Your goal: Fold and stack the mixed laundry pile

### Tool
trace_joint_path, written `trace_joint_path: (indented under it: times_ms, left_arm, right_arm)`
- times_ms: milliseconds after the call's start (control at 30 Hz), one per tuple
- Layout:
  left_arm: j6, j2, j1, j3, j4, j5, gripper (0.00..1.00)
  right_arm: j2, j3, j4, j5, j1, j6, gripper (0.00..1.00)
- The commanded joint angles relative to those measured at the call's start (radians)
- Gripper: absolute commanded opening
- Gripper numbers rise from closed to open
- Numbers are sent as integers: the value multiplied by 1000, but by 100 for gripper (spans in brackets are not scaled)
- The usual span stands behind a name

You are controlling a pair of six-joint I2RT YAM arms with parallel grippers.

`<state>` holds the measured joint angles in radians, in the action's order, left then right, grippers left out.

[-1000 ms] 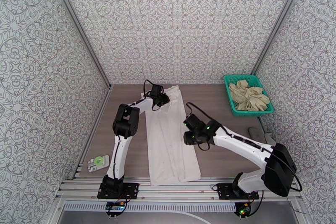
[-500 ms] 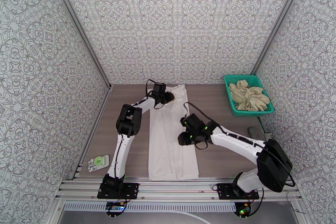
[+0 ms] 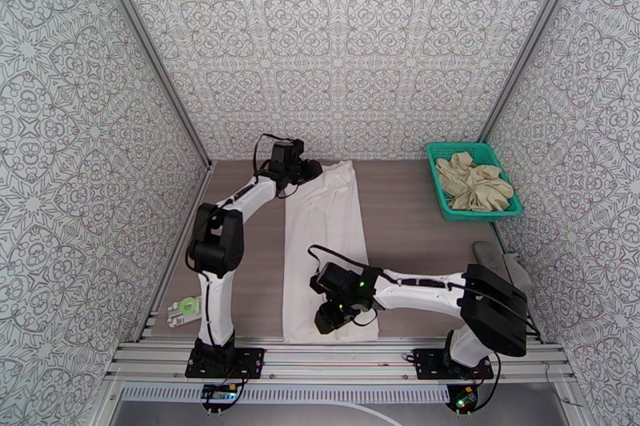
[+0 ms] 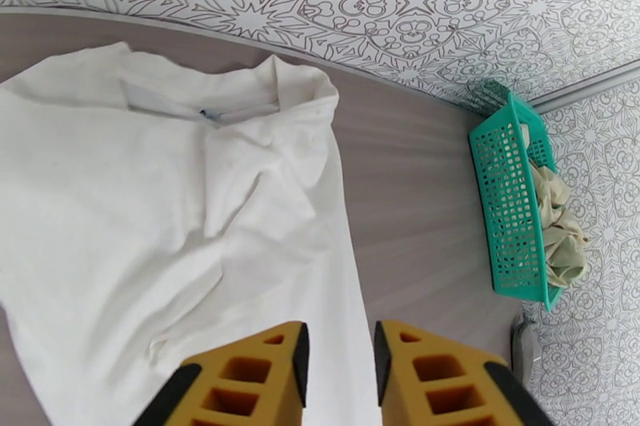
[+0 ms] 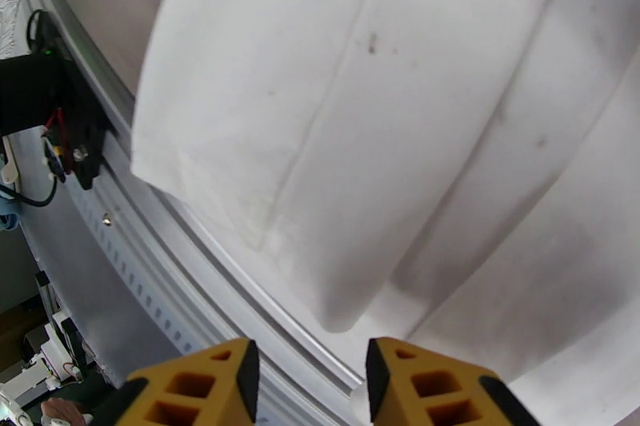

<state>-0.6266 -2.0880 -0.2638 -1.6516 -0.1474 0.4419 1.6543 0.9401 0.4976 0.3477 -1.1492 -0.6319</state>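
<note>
The white T-shirt (image 3: 328, 236) lies on the table folded lengthwise into a long narrow strip, collar at the far end. My left gripper (image 3: 310, 170) hovers at the collar end. In the left wrist view its yellow fingers (image 4: 264, 376) stand apart with nothing between them, above the shirt (image 4: 160, 204). My right gripper (image 3: 326, 319) is low over the near hem. Its fingers (image 5: 204, 388) in the right wrist view are also apart and empty, just past the hem of the shirt (image 5: 384, 124). The beige garment (image 3: 474, 182) sits crumpled in the teal basket (image 3: 436, 180).
The basket (image 4: 500, 204) stands at the far right by the wall. A small white and green object (image 3: 186, 308) lies at the near left, a grey object (image 3: 496, 256) at the right edge. The aluminium rail (image 5: 160, 260) runs right under the shirt's hem. Patterned walls enclose three sides.
My right gripper has travelled from the shirt's middle down to its near hem. My left gripper has opened and drawn a little left at the collar. The shirt's strip looks about as wide as before.
</note>
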Motion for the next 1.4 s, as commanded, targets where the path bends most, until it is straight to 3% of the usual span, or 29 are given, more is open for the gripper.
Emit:
trace_joint_path:
  times_ms: [0,167,567,1367]
  left_arm:
    - [45,53,29,81,-12,9,30]
    - [52,80,56,143,-7,16,30]
    - [61,62,69,158,-8,11,30]
    - [49,-279,80,-92,-46,-40,29]
  right_arm:
    - [44,41,4,-18,-15,-8,42]
    - [69,48,-17,-10,-19,-13,39]
    - [21,48,18,-20,-50,-41,4]
    - [-63,-3,-18,-9,-103,-107,0]
